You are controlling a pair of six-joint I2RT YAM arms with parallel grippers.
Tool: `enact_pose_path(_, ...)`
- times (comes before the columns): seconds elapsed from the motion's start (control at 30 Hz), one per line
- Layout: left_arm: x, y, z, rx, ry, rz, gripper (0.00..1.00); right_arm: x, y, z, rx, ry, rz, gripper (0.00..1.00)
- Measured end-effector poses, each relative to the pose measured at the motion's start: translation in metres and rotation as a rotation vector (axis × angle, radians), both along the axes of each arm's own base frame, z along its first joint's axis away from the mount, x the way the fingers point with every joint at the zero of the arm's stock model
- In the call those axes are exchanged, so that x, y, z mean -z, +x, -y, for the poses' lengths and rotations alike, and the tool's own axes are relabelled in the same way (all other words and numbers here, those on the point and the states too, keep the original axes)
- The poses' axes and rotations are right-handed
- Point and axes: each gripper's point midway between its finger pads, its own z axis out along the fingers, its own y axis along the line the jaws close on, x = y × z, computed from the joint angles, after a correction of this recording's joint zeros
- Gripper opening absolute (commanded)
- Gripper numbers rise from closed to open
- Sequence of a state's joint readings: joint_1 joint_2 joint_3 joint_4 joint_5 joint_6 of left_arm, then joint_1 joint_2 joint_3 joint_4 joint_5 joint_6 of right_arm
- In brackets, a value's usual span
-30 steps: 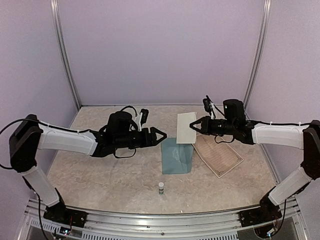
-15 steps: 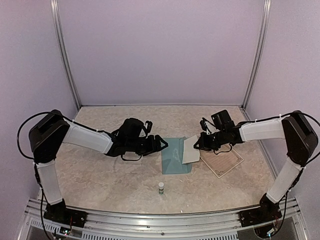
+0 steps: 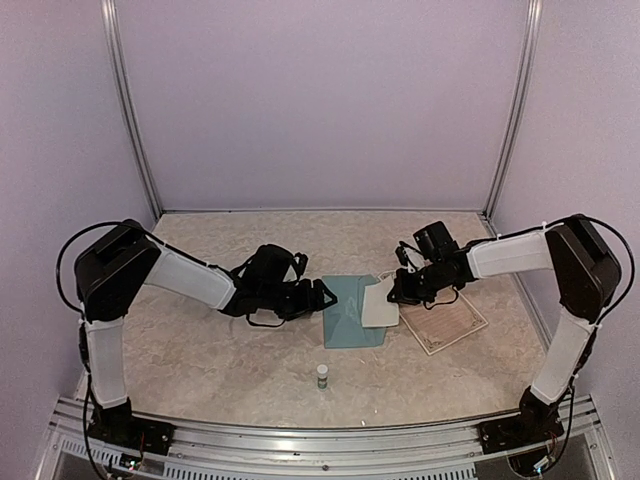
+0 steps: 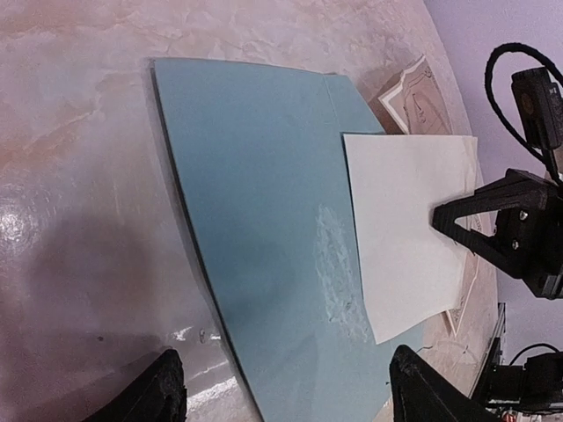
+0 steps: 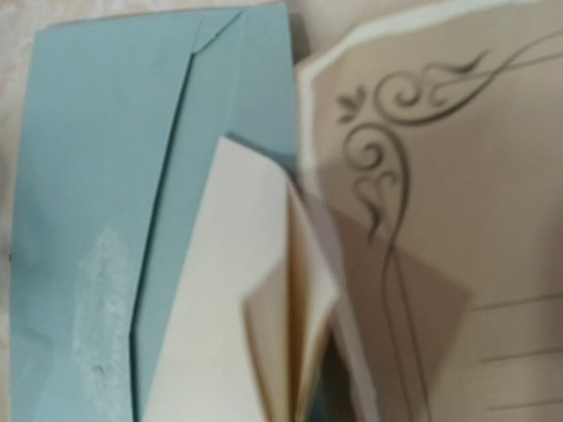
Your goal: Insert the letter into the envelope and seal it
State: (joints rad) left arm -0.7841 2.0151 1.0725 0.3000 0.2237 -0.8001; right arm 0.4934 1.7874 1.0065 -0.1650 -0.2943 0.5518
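Note:
The teal-blue envelope (image 3: 350,312) lies flat mid-table, with a whitish smear on its face (image 4: 339,272). My left gripper (image 3: 325,296) hovers low at its left edge, open, its two fingertips straddling the near end of the envelope (image 4: 255,193) with nothing between them. My right gripper (image 3: 394,292) is shut on the letter (image 3: 378,305), a folded cream sheet whose free end rests over the envelope's right side. In the right wrist view the letter (image 5: 220,308) fans open close to the lens and hides my fingers. The envelope's fold line (image 5: 167,202) runs beside it.
A tan sheet with printed scrollwork (image 3: 443,320) lies on the table under and to the right of the right gripper. A small glue stick (image 3: 322,375) stands upright near the front, below the envelope. Purple walls enclose the table.
Both arms have come down to the table. The right one carried the letter from mid-air onto the envelope's right edge. The left gripper moved to the envelope's left edge and opened slightly wider.

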Motion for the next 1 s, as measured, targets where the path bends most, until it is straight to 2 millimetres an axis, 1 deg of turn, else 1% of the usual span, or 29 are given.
enact_pose_path(0.4, 0.001, 0.007, 0.016, 0.044, -0.03, 0.014, 0.76, 0.011, 0.006, -0.013, -0.034, 0.003, -0.024, 0.0)
enact_pose_path(0.7, 0.001, 0.007, 0.021, 0.061, -0.043, 0.021, 0.76, 0.012, 0.007, -0.039, -0.087, 0.023, -0.025, 0.0)
enact_pose_path(0.87, 0.001, 0.007, 0.021, 0.064, -0.045, 0.024, 0.76, 0.012, 0.005, -0.049, -0.109, 0.031, -0.026, 0.0)
enact_pose_path(0.9, 0.001, 0.007, 0.021, 0.065, -0.044, 0.027, 0.76, 0.01, 0.006, -0.049, -0.11, 0.033, -0.022, 0.03)
enact_pose_path(1.0, 0.001, 0.007, 0.021, 0.072, -0.037, 0.037, 0.76, 0.008, 0.01, -0.048, -0.105, 0.014, -0.007, 0.2)
